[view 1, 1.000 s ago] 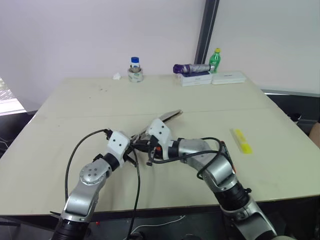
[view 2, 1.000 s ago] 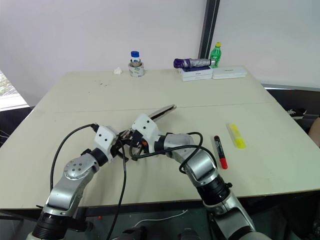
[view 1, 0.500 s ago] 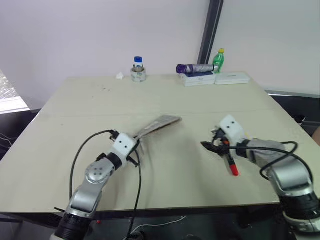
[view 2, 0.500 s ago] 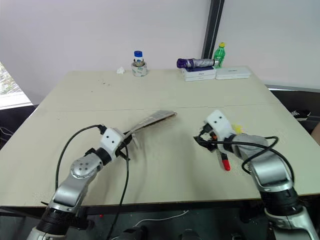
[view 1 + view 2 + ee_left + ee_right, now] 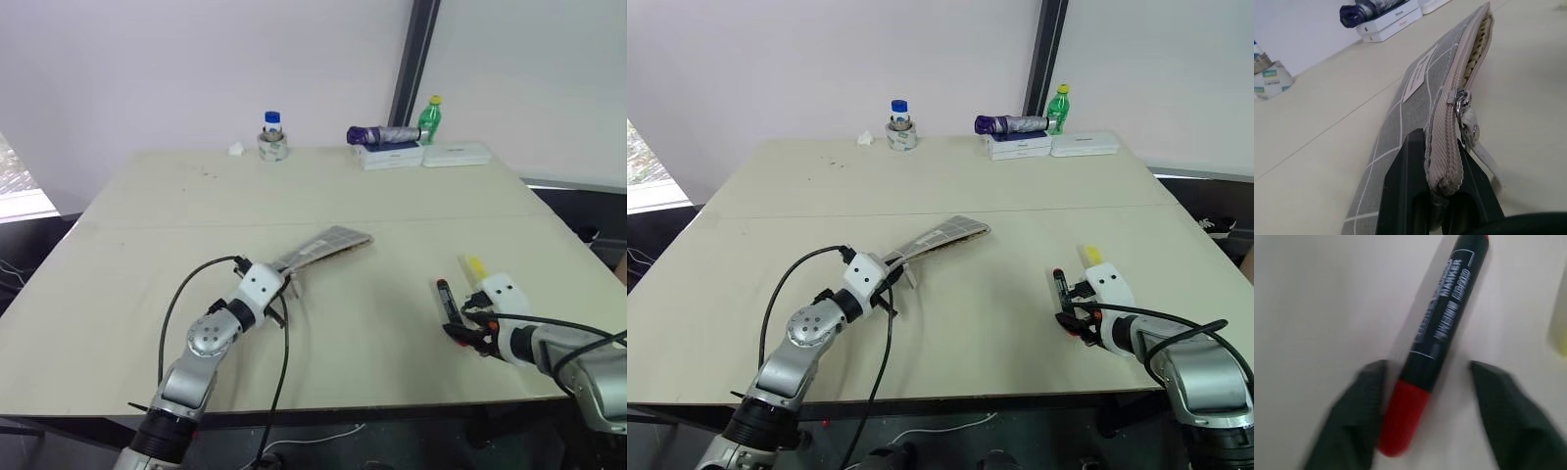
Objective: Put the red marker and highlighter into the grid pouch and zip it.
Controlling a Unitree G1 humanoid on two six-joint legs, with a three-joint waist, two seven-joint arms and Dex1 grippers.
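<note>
Surface: a wide beige surface (image 5: 147, 225) is carrying everything, with a pale wall standing behind it.
Landmark: the grid pouch (image 5: 939, 238) is lying near the middle of the surface, its far end resting down and its near end being held up.
Left pincer: the left pincer (image 5: 1437, 161) is gripping the near end of the grid pouch, fingers (image 5: 1405, 171) pinched shut on the fabric beside the zipper.
Pouch state: the zipper is standing open along the far part, so the mouth is waiting for the pens.
Right pincer: the right pincer (image 5: 1422, 396) is straddling the red marker (image 5: 449, 301), well to the right of the grid pouch, jaws apart and not yet closed on it.
Highlighter: the highlighter (image 5: 473, 265) is lying just beyond the red marker, further right of the grid pouch.
Far edge: bottles and white boxes are sitting well beyond the grid pouch.
Progress: nothing is inside yet; both pens, then zipping, are remaining.
</note>
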